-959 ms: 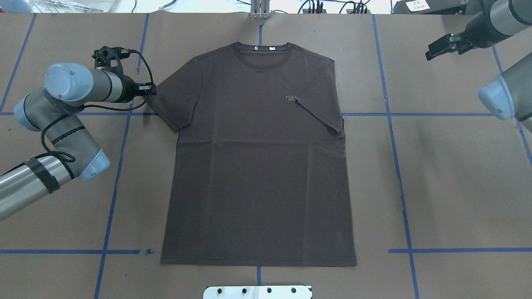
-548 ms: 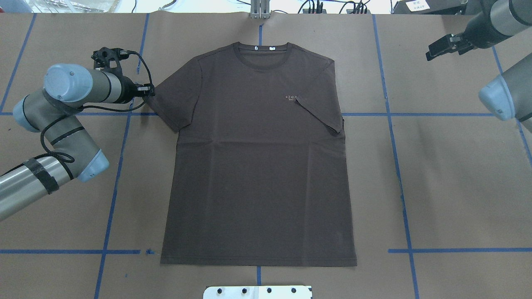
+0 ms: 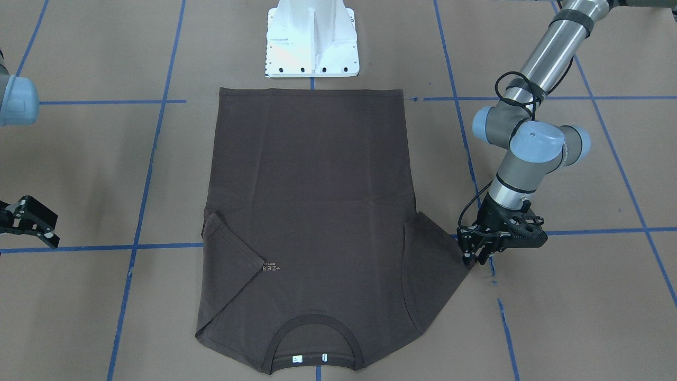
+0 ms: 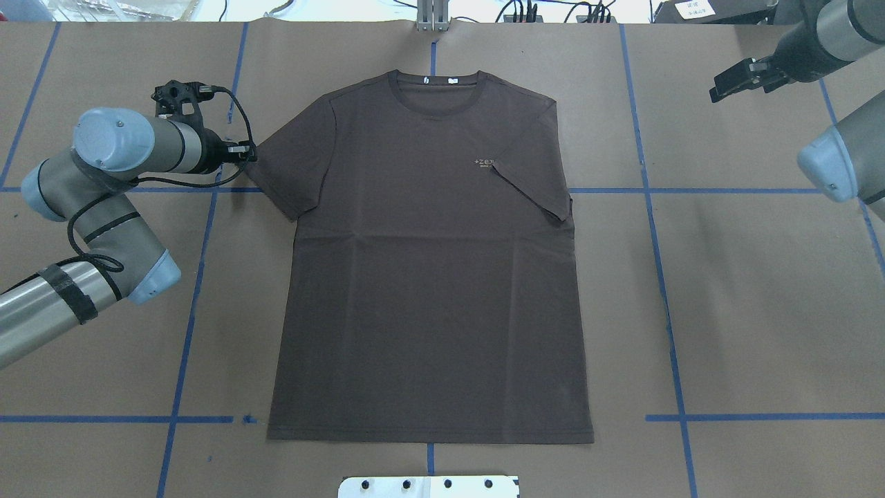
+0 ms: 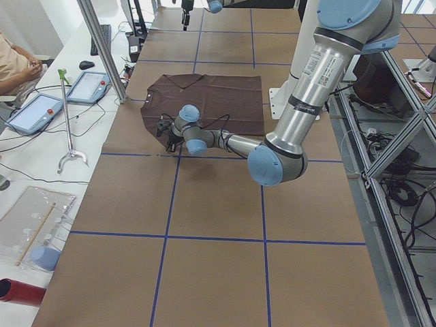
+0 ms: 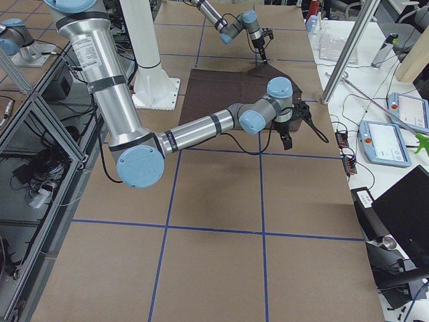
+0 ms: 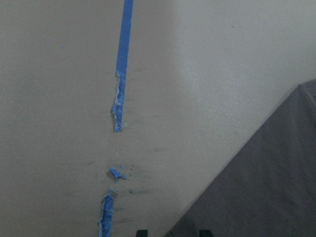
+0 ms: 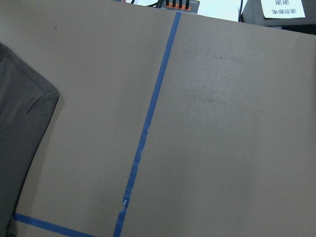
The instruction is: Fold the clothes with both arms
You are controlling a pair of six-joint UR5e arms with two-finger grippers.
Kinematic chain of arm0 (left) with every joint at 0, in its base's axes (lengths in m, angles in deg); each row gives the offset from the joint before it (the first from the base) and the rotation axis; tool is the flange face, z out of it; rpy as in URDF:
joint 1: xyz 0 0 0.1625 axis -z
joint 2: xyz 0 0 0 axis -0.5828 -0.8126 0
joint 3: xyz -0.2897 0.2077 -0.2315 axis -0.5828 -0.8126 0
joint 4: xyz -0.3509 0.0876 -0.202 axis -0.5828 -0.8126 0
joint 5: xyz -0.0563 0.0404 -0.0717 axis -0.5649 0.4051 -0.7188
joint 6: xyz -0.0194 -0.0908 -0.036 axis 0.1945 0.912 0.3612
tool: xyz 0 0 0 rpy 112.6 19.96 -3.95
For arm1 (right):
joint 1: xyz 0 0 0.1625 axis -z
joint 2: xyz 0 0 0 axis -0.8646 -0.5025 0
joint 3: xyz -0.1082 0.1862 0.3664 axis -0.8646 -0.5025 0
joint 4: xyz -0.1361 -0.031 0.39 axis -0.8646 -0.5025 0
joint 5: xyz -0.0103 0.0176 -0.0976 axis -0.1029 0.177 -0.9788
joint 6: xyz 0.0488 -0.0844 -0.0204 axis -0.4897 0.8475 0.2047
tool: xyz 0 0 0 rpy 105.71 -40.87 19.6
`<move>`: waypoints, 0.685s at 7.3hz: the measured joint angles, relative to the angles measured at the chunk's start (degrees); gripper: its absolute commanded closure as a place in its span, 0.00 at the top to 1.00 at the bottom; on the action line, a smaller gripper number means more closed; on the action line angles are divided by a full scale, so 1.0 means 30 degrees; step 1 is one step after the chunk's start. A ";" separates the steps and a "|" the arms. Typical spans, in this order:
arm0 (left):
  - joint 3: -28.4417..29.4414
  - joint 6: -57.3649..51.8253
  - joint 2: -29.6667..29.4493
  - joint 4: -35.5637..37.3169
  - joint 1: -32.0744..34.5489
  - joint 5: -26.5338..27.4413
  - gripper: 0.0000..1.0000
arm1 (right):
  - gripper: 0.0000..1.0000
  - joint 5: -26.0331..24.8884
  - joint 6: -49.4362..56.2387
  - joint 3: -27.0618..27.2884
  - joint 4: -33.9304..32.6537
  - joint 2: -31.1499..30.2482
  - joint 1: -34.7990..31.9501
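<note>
T-shirt (image 4: 429, 290), dark brown, short-sleeved: lies flat and face up on the brown paper-covered table (image 4: 760, 311), which is marked off by blue tape lines (image 4: 193, 297). Its ribbed collar (image 4: 434, 86) is at the far side from the robot, and its hem (image 4: 429, 437) is just beyond the white base plate (image 4: 429, 486). Left arm (image 4: 104, 207): comes in low from the left edge of the overhead view and bends toward the garment. Left gripper (image 4: 243, 149): down at table level, at the outer corner of the spread sleeve (image 4: 294, 162). The jaws stand a little apart; in the left wrist view the two fingertips (image 7: 142, 232) show at the bottom edge, with the sleeve's diagonal border running in between them. The cloth there lies flat, and contact with the fingers cannot be made out. White neck labels (image 4: 453, 81): inside the back of the collar. Pale chest lettering (image 4: 485, 162): right of centre, partly met by the tip of the folded sleeve (image 4: 536, 187), which is turned inward over the chest and lies diagonally. Right gripper (image 4: 720, 84): held above the table's far right corner, well apart from the garment, with the jaws spread and nothing between them. The right wrist view shows paper, tape and a sliver of cloth at its left edge.
</note>
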 measured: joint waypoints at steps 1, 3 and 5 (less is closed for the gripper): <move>0.0000 0.0031 -0.0034 0.0003 -0.0041 0.0287 0.00 | 1.00 0.0000 0.0007 -0.0006 0.0000 -0.0014 0.0000; -0.0025 0.0081 -0.0109 0.0012 -0.0117 0.0603 0.00 | 1.00 -0.0012 0.0010 -0.0009 0.0000 -0.0041 0.0000; -0.0087 0.0117 -0.0153 0.0049 -0.0132 0.0655 0.53 | 1.00 -0.0002 0.0010 -0.0008 0.0006 -0.0100 0.0000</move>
